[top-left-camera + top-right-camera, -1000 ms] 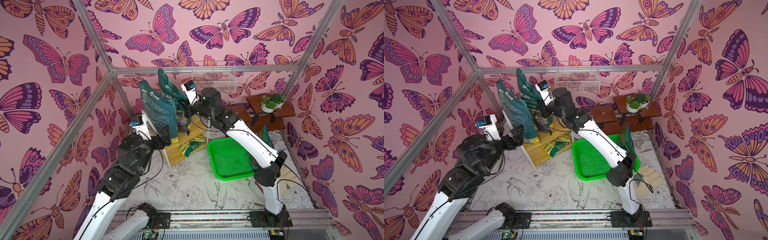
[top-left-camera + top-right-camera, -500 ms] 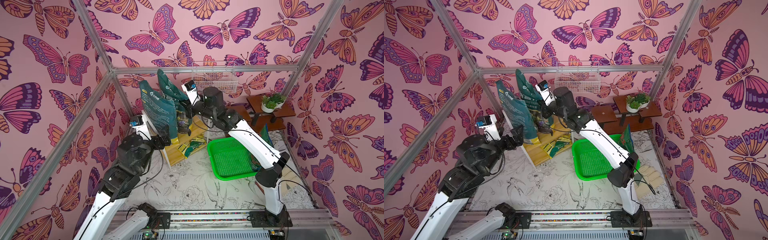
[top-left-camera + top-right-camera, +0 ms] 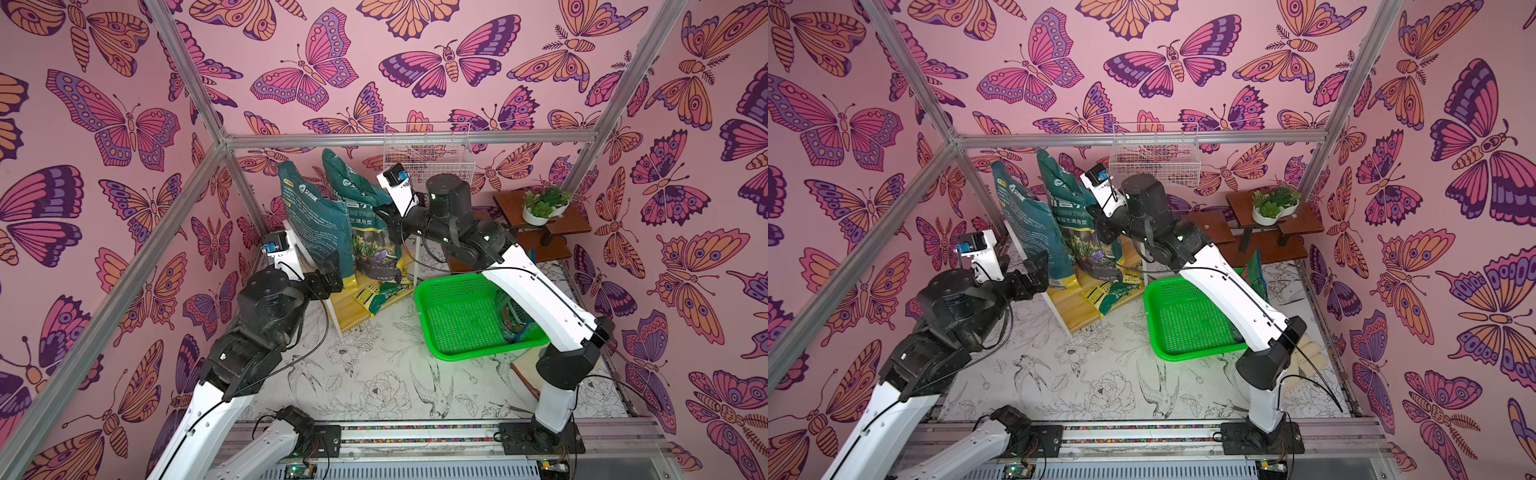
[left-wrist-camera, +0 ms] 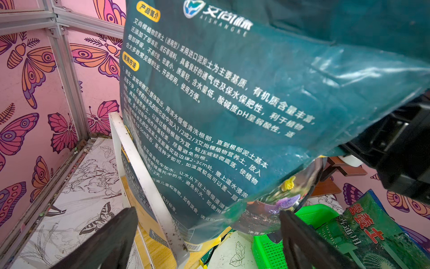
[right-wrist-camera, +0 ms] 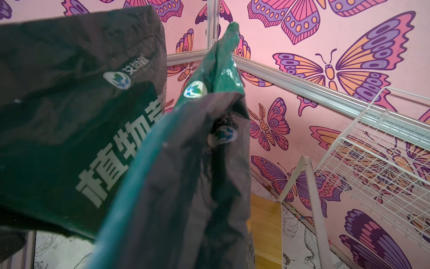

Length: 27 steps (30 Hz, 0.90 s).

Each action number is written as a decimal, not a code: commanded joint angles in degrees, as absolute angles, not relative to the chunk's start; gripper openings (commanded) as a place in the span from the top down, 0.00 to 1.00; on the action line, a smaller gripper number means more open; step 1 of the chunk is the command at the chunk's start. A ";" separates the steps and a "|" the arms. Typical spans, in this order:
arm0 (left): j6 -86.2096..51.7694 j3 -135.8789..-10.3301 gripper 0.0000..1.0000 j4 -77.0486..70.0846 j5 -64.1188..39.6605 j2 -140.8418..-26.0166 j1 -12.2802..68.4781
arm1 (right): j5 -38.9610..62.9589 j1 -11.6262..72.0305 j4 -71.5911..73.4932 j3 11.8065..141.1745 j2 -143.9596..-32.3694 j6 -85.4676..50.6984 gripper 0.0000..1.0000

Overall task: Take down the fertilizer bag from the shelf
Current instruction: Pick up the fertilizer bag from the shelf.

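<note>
Crowded at the back: pale yellow wood-board shelf in a white tube frame (image 3: 348, 308) near the left wall, white wire basket (image 3: 428, 154) behind, green perforated plastic tray (image 3: 461, 320) just beside. Open flower-print mat (image 3: 374, 374) in front. Pinches the rear teal plastic fertilizer bag (image 3: 353, 189) at its right edge with the right gripper (image 3: 382, 214), jaws closed. Spreads the left gripper (image 4: 207, 212) wide by the front teal printed bag (image 4: 232, 104). Stands on the shelf, long axis near upright, crumpled top uppermost.
</note>
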State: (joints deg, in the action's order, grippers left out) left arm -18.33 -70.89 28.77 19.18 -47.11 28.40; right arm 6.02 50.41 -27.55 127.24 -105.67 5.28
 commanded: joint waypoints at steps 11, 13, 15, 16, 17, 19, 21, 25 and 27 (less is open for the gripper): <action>-16.92 -74.39 0.00 28.46 16.90 -48.86 28.04 | 5.98 50.99 -11.78 120.93 -90.23 8.50 1.00; -16.94 -74.94 0.00 28.43 16.71 -49.05 28.03 | 5.80 50.98 -12.03 119.79 -87.40 8.75 1.00; -17.01 -75.62 0.00 28.41 16.23 -49.13 28.04 | 5.52 51.02 -12.46 118.24 -85.55 9.12 1.00; -17.10 -75.95 0.00 28.45 15.89 -49.22 28.04 | 5.46 50.99 -12.44 117.45 -84.61 9.30 1.00; -17.31 -76.31 0.00 28.42 15.48 -49.33 28.04 | 5.25 50.98 -12.39 116.40 -83.60 9.60 1.00; -17.67 -77.26 0.00 28.45 14.20 -49.69 28.04 | 4.26 51.00 -12.15 114.41 -81.60 10.09 1.00; -18.25 -78.42 0.00 28.42 12.45 -50.45 28.04 | 3.23 50.98 -12.21 112.90 -79.94 10.75 1.00; -19.79 -81.21 0.00 28.52 7.43 -52.87 28.45 | 0.88 50.98 -13.81 110.65 -76.88 12.26 1.00; -20.74 -82.43 0.00 28.59 5.49 -54.21 28.78 | -0.72 50.98 -15.18 109.66 -75.25 13.15 1.00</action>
